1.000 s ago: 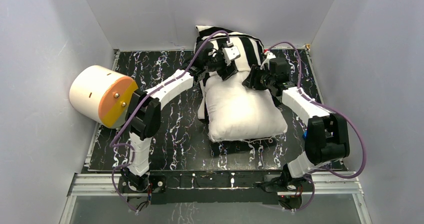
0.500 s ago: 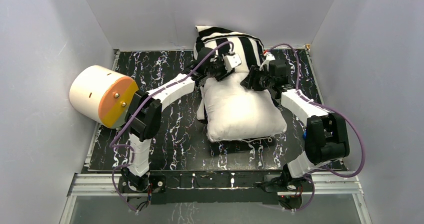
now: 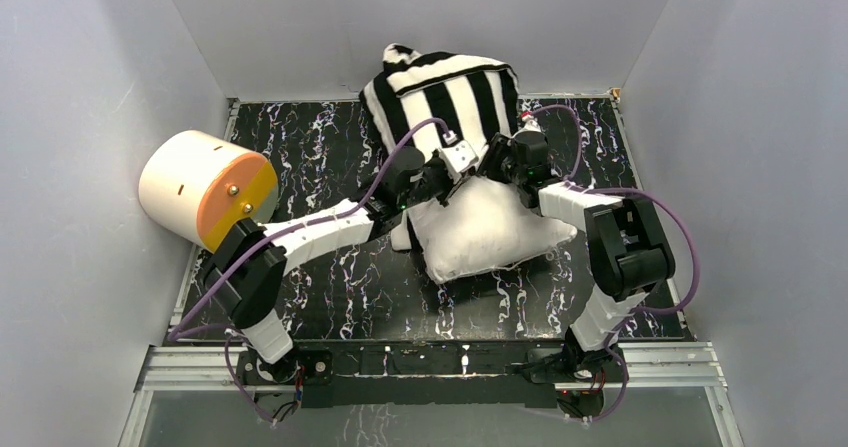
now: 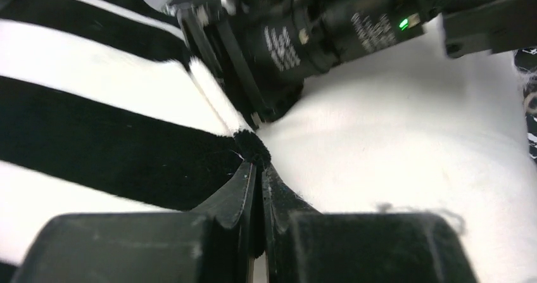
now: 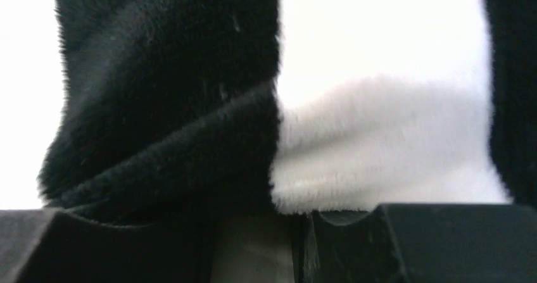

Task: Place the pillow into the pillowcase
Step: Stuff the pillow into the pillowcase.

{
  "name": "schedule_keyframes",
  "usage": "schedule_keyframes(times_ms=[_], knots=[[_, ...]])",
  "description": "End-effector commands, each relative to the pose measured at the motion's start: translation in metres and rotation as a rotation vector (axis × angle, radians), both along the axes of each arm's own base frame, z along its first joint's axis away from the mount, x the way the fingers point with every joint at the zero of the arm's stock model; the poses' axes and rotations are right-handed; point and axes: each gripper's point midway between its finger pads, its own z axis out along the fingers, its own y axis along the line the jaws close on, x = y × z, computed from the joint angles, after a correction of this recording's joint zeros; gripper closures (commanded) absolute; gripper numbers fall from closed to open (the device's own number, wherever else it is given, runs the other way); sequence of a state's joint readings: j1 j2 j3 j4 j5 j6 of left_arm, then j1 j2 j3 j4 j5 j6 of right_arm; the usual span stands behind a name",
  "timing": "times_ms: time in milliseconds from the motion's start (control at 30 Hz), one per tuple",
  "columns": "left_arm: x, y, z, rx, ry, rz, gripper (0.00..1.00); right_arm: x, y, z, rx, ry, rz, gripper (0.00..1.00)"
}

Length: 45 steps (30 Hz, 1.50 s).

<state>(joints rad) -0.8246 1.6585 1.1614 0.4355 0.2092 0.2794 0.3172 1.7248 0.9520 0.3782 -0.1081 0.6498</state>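
The pillow [image 3: 490, 232] lies mid-table. Its 12 o'clock half is inside the striped pillowcase [image 3: 440, 92], which bulges up against the back wall, and its 6 o'clock half shows bare white. Expect both to be light, soft and floppy. The plush case will likely slip and bunch, so take it by the hem on either side of the mouth, not by the stuffing. Your left gripper [image 4: 258, 169] has its fingers pressed together on the black hem edge at the pillow's 10 o'clock. Your right gripper [image 3: 498, 159] meets the hem at 1 o'clock with plush across its fingers; you cannot tell whether it is clamped or loose.
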Motion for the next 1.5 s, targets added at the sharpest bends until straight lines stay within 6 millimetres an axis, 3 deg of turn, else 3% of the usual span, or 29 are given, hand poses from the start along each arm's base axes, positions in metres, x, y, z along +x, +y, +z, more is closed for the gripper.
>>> schedule_keyframes(times_ms=[0,100,167,200,233,300,467,567,667,767,867,900,967,1033,1100,1167,1233,1300,1367,1433,1467], knots=[[-0.025,-0.01,-0.024,-0.14,0.255,-0.095,1.0,0.028,-0.015,-0.012,-0.033,-0.017,-0.158,0.52],[0.016,0.022,-0.029,-0.207,0.36,0.03,0.98,0.029,-0.015,0.003,-0.087,-0.055,-0.086,0.49],[0.035,0.039,-0.016,-0.231,0.374,0.086,0.86,0.02,-0.015,0.025,-0.145,-0.095,-0.005,0.41],[0.04,0.046,-0.008,-0.234,0.368,0.106,0.76,0.012,-0.02,0.042,-0.196,-0.126,0.024,0.38],[0.043,0.053,0.003,-0.235,0.353,0.123,0.65,0.005,-0.022,0.046,-0.227,-0.123,0.051,0.35],[0.049,0.069,0.019,-0.218,0.323,0.191,0.52,-0.017,-0.025,0.071,-0.269,-0.139,0.119,0.32],[0.059,0.114,0.013,-0.087,0.278,0.363,0.47,-0.067,-0.009,0.117,-0.237,-0.172,0.288,0.28],[0.063,0.137,-0.004,-0.039,0.254,0.447,0.44,-0.084,0.011,0.139,-0.25,-0.224,0.333,0.26],[0.061,0.144,-0.018,-0.03,0.269,0.461,0.42,-0.093,0.033,0.148,-0.271,-0.254,0.335,0.26],[0.064,0.148,-0.035,0.0,0.277,0.484,0.41,-0.098,0.056,0.135,-0.288,-0.26,0.343,0.29],[0.072,0.155,-0.061,0.055,0.278,0.522,0.43,-0.092,0.071,0.11,-0.314,-0.261,0.329,0.33],[0.072,0.155,-0.066,0.07,0.28,0.508,0.49,-0.087,0.074,0.101,-0.32,-0.266,0.32,0.35],[0.067,0.15,-0.073,0.093,0.291,0.452,0.78,-0.072,0.076,0.084,-0.339,-0.276,0.281,0.39],[0.054,0.137,-0.057,0.074,0.295,0.348,1.0,-0.055,0.075,0.065,-0.369,-0.276,0.233,0.46],[0.036,0.12,-0.015,-0.004,0.313,0.228,1.0,-0.039,0.078,0.052,-0.377,-0.278,0.197,0.52],[0.009,0.101,0.042,-0.132,0.356,0.092,1.0,-0.025,0.08,0.042,-0.341,-0.277,0.148,0.6],[-0.024,0.096,0.067,-0.21,0.445,-0.005,1.0,-0.012,0.083,0.039,-0.294,-0.283,0.105,0.66],[-0.051,0.097,0.052,-0.285,0.555,-0.039,1.0,-0.001,0.086,0.032,-0.269,-0.261,0.063,0.69],[-0.067,0.103,-0.004,-0.306,0.686,-0.003,1.0,0.004,0.086,0.021,-0.256,-0.236,0.036,0.7],[-0.074,0.111,-0.062,-0.218,0.82,0.063,1.0,0.004,0.086,0.012,-0.239,-0.223,0.026,0.7],[-0.076,0.113,-0.079,-0.181,0.865,0.083,1.0,0.001,0.086,0.008,-0.238,-0.22,0.031,0.71]])
